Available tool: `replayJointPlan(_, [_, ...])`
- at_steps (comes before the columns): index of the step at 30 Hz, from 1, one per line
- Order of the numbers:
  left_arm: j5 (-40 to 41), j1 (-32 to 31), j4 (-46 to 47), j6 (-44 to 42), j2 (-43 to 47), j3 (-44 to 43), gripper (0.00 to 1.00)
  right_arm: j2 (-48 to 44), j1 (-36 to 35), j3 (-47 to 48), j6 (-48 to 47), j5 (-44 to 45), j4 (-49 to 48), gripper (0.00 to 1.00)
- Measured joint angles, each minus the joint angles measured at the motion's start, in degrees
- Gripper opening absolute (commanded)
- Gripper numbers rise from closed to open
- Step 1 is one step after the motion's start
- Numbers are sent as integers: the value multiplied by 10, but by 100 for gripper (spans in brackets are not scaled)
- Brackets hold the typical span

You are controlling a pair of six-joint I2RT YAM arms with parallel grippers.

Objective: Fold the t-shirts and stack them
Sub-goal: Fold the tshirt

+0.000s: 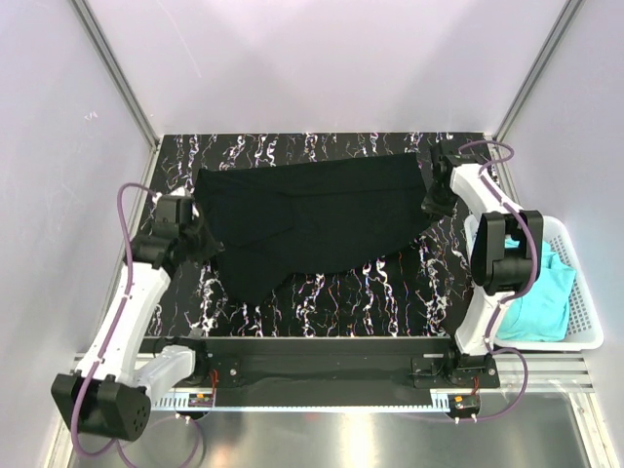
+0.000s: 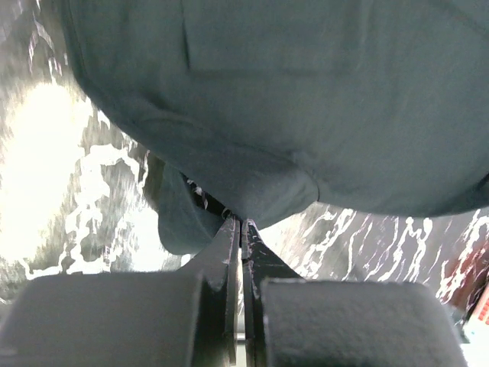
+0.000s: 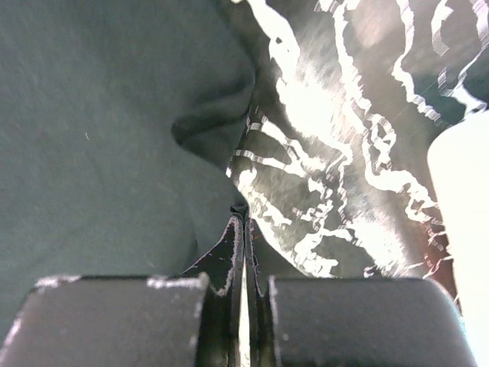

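A large black t-shirt (image 1: 312, 219) lies spread across the dark marbled table (image 1: 390, 292), its lower left part folded into a point. At the shirt's left edge my left gripper (image 1: 207, 244) is shut on a fold of the cloth; in the left wrist view its tips (image 2: 241, 222) pinch the hem under the hanging black t-shirt (image 2: 306, 99). My right gripper (image 1: 429, 203) is at the shirt's right corner. In the right wrist view its tips (image 3: 242, 218) are shut on a small tuck of the black t-shirt (image 3: 99, 138). Turquoise t-shirts (image 1: 541, 292) lie in the basket.
A white lattice basket (image 1: 588, 312) stands off the table's right edge, close to the right arm's base. Pale walls enclose the table on the left, back and right. A black rail runs along the near edge between the arm bases.
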State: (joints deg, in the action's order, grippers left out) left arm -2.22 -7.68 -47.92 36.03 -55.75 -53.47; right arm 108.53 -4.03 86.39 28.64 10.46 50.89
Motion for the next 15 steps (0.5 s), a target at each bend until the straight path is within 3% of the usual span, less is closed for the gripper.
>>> replayJointPlan(9, [5,49,29,-48,-126,-113,0,31,33,89,-17,0,-4,0])
replayJointPlan(15, [-6,87,52,-65,-208,-149,0,104,35,165,-23,-11,1,0])
